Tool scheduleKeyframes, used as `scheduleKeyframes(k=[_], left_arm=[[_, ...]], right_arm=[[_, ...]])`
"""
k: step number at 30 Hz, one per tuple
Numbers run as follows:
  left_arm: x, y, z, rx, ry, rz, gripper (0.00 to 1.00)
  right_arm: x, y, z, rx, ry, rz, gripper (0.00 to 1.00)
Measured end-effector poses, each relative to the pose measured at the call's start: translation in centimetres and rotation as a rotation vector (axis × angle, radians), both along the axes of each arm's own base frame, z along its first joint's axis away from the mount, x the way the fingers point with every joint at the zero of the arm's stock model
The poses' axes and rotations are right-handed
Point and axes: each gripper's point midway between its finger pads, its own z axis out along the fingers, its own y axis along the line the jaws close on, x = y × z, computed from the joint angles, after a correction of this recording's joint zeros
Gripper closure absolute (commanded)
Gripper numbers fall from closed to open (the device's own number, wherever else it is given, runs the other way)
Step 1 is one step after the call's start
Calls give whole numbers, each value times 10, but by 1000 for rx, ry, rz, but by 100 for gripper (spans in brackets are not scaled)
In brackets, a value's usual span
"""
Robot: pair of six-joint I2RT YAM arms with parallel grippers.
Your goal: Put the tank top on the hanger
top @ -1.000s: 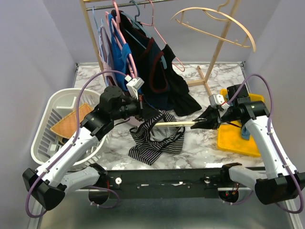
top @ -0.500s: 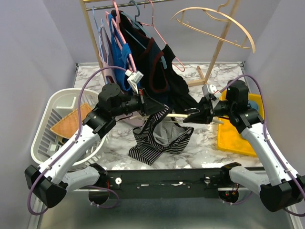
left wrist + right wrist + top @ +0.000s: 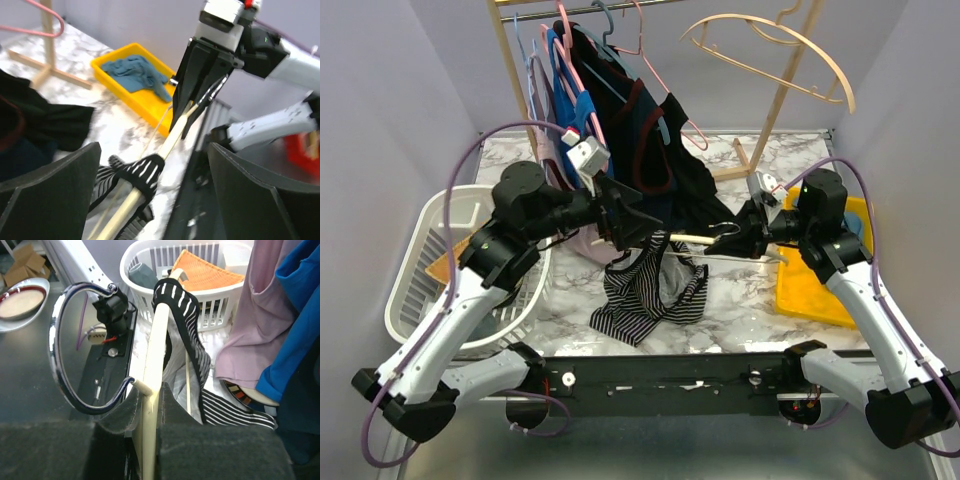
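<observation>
My right gripper (image 3: 744,240) (image 3: 152,407) is shut on the hanger (image 3: 692,240) (image 3: 156,345) at its neck, beside the metal hook (image 3: 62,340). It holds the cream wood level above the table. The striped tank top (image 3: 648,292) (image 3: 186,320) hangs from the hanger's left end, one black-edged strap (image 3: 139,172) looped over the wood (image 3: 176,136). Its lower part rests on the marble. My left gripper (image 3: 642,226) (image 3: 154,160) stands wide open around that end, its fingers (image 3: 55,192) apart from the strap and holding nothing.
A wooden rack (image 3: 515,90) at the back carries pink hangers, blue and black garments and a second cream hanger (image 3: 775,45). A white basket (image 3: 415,290) sits left. A yellow tray (image 3: 820,290) (image 3: 150,107) with a teal cloth (image 3: 135,72) sits right.
My left gripper has opened, let go of the tank top strap and moved up. The strap stays over the hanger's end. The right gripper lifted the hanger slightly earlier.
</observation>
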Motion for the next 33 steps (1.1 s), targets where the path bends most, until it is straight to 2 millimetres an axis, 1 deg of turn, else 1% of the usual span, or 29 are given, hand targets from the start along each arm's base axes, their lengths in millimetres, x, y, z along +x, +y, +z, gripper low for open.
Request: scheduleKeyframes(k=[2, 4, 7, 9, 13, 15, 16, 17, 20, 23, 26, 27, 28, 29, 30, 32, 33], left_arm=[[-10, 13, 11, 57, -148, -5, 1], [-20, 25, 16, 108, -268, -21, 1], [-31, 34, 5, 194, -391, -72, 1], [-34, 34, -6, 244, -437, -120, 1], [-33, 22, -40, 347, -452, -231, 2], [-32, 8, -67, 425, -437, -308, 2], [-32, 4, -74, 445, -435, -326, 2], [-35, -4, -87, 487, -430, -369, 2], [-39, -19, -107, 585, -480, -437, 2], [-41, -26, -118, 663, -533, -470, 3], [-30, -27, -126, 746, -584, -441, 11], [-26, -25, -129, 776, -597, -427, 19], [-23, -24, -130, 792, -604, -415, 23], [-20, -23, -130, 806, -610, -402, 31], [-16, -22, -132, 823, -618, -384, 45], [-11, -18, -135, 849, -622, -359, 61], [-10, -18, -137, 856, -616, -351, 79]], right_arm=[[-2, -1, -4, -7, -17, 10, 100], [-4, -2, -8, -13, -30, 19, 100], [-6, -2, -14, -21, -54, 31, 100], [-8, -3, -17, -25, -60, 41, 99], [-10, -4, -27, -36, -64, 47, 99], [-11, -5, -31, -42, -57, 49, 100], [-11, -5, -32, -43, -55, 49, 100], [-12, -5, -34, -46, -51, 50, 100], [-13, -5, -38, -50, -44, 51, 100], [-13, -6, -40, -52, -40, 51, 100], [-13, -6, -40, -52, -41, 51, 99], [-13, -6, -40, -52, -42, 51, 100], [-13, -6, -40, -52, -42, 51, 100], [-13, -6, -40, -52, -42, 51, 99], [-13, -6, -40, -52, -42, 51, 100], [-13, -6, -40, -52, -42, 51, 100], [-12, -5, -41, -53, -42, 51, 100]])
